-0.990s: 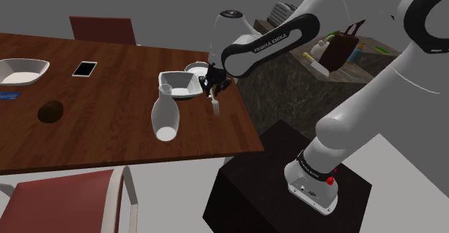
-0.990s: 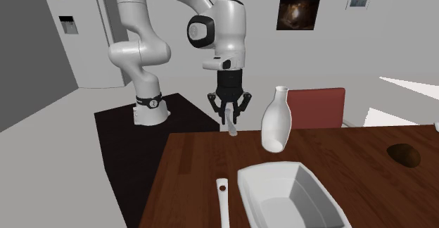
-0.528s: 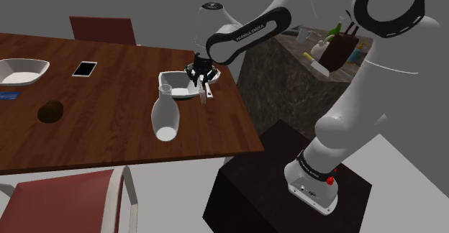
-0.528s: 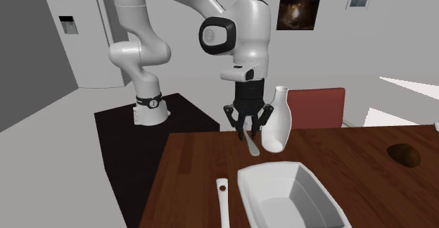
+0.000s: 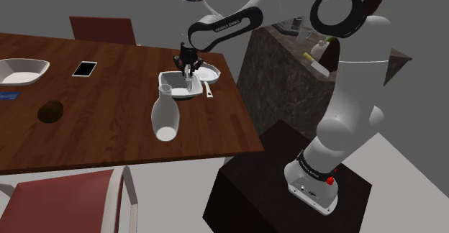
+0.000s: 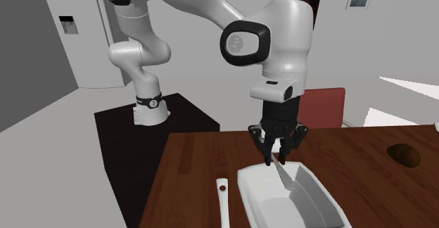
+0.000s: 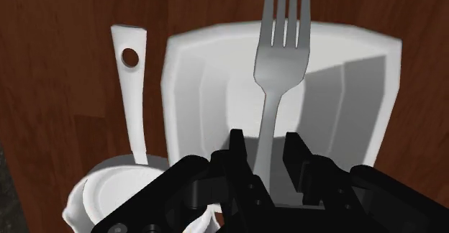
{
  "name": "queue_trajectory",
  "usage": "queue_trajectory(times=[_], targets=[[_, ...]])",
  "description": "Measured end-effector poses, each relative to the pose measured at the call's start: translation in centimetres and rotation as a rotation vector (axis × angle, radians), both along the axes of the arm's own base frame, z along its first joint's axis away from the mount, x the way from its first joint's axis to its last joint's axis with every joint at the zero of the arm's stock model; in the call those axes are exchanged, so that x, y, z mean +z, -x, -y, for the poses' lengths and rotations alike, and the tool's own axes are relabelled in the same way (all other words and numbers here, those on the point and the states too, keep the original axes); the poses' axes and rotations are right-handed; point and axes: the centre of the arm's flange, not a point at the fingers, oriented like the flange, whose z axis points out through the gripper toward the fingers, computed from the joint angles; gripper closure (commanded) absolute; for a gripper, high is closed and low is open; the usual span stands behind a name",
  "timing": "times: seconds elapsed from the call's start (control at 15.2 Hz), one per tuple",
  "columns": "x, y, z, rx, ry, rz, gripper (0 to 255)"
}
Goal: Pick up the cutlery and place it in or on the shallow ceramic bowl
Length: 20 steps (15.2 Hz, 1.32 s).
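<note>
Here, pincer [image 7: 266, 142] clamped on fork [image 7: 281, 44], tines over white bowl [image 7: 368, 102]; handle end hidden between fingers [image 7: 240, 154].

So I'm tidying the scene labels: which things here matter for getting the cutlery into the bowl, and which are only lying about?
In the job:
- fork, clasped in the pincer
- white square bowl under it

Lying about:
- white utensil with a holed handle, beside that bowl
- white vase
- phone
- second white bowl
- brown lump
</note>
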Motion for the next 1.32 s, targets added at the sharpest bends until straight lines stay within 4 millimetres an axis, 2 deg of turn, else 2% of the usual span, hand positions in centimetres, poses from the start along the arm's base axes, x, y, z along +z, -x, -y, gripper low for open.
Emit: queue_trajectory(times=[0.2, 0.33, 0.92, 1.32], targets=[[0.0, -4.1, 0.0, 0.0, 0.0, 0.0, 255], [-0.3, -5.4, 0.5, -0.001, 0.001, 0.0, 255], [-5.2, -5.9, 0.7, -0.001, 0.001, -0.001, 255], [-5.6, -5.9, 0.6, -0.001, 0.001, 0.001, 255]])
